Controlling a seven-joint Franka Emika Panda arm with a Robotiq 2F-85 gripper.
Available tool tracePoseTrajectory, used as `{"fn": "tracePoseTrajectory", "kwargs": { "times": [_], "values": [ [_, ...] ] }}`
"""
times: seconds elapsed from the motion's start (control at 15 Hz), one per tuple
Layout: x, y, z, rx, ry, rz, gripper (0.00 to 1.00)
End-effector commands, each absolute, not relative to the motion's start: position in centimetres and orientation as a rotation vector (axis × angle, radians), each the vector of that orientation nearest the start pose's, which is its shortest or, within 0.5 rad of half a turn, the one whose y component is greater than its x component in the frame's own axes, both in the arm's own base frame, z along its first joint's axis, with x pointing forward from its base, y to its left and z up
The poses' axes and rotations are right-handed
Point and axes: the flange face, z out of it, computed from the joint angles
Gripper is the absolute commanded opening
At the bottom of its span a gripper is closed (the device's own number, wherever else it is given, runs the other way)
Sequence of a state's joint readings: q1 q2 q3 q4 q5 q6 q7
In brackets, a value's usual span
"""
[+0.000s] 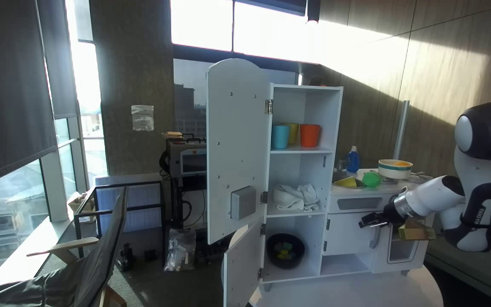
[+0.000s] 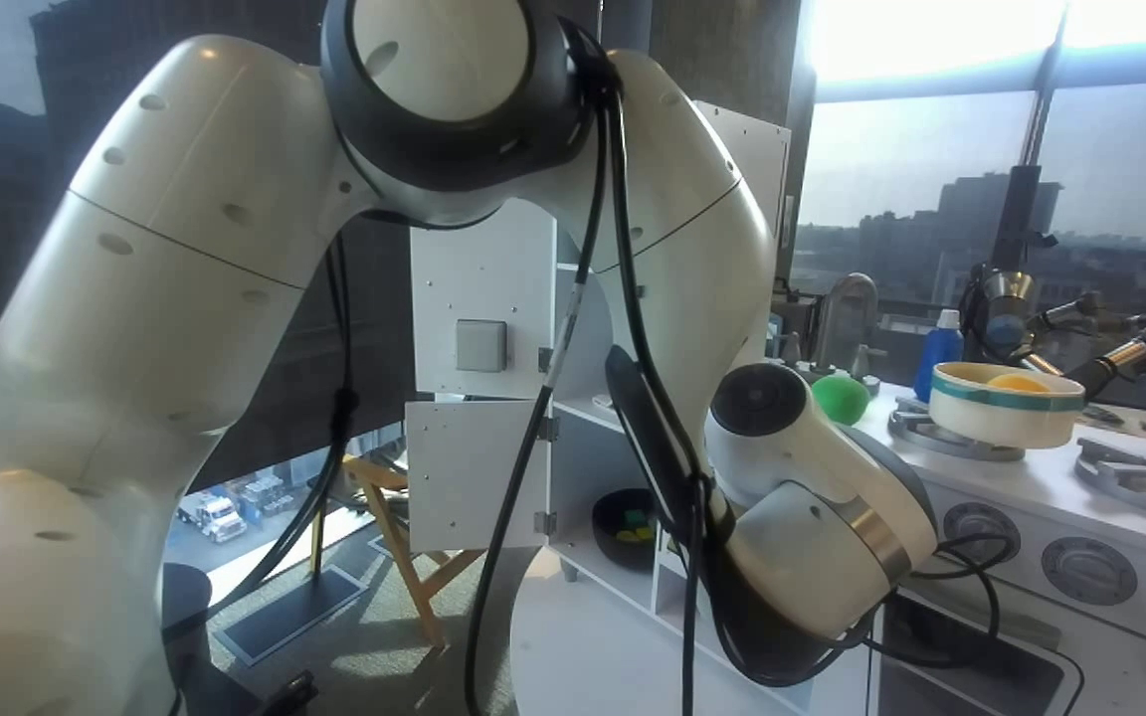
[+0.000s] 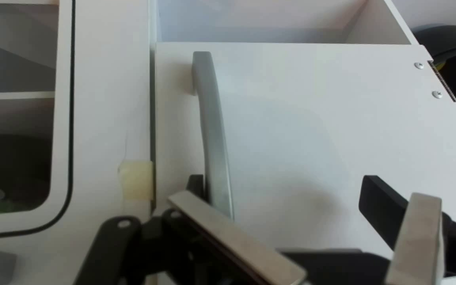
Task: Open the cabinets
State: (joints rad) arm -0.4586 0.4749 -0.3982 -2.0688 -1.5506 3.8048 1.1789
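Gripper (image 3: 283, 186) status: I hold my fingers (image 3: 237, 236) spread wide in front of the small door (image 3: 299, 130), which is closed and beside the tall cupboard (image 1: 324, 111). In the wrist view one finger overlaps an end of the handle (image 3: 213, 134) — I cannot tell whether they touch — and the other stands apart from it. Upper door (image 1: 235, 145) and lower door (image 1: 243, 264): both swung open on the cupboard, at its side opposite the small door. Cupboard contents: blue cup (image 1: 280, 136), yellow cup (image 1: 294, 133) and orange cup (image 1: 310, 135) on the upper shelf (image 1: 301, 150); white cloth (image 1: 296, 197) on the middle shelf (image 1: 298, 213); black bowl (image 1: 286, 264) in the bottom compartment (image 1: 313, 238). Counter (image 2: 1021, 477), beside the cupboard: blue bottle (image 2: 939, 363) and white pot (image 2: 1001, 423) with a teal band.
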Motion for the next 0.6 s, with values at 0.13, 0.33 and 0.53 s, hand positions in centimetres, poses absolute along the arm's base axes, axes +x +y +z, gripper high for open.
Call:
{"fn": "tracePoseTrajectory", "kwargs": {
  "times": [0.13,0.33,0.53],
  "values": [
    [43.0,-29.1,28.6,-2.806,0.222,-1.115,1.0],
    [41.7,-28.4,28.4,-2.821,0.253,-1.05,1.0],
    [39.9,-27.8,28.3,-2.874,0.319,-0.977,1.0]
  ]
}}
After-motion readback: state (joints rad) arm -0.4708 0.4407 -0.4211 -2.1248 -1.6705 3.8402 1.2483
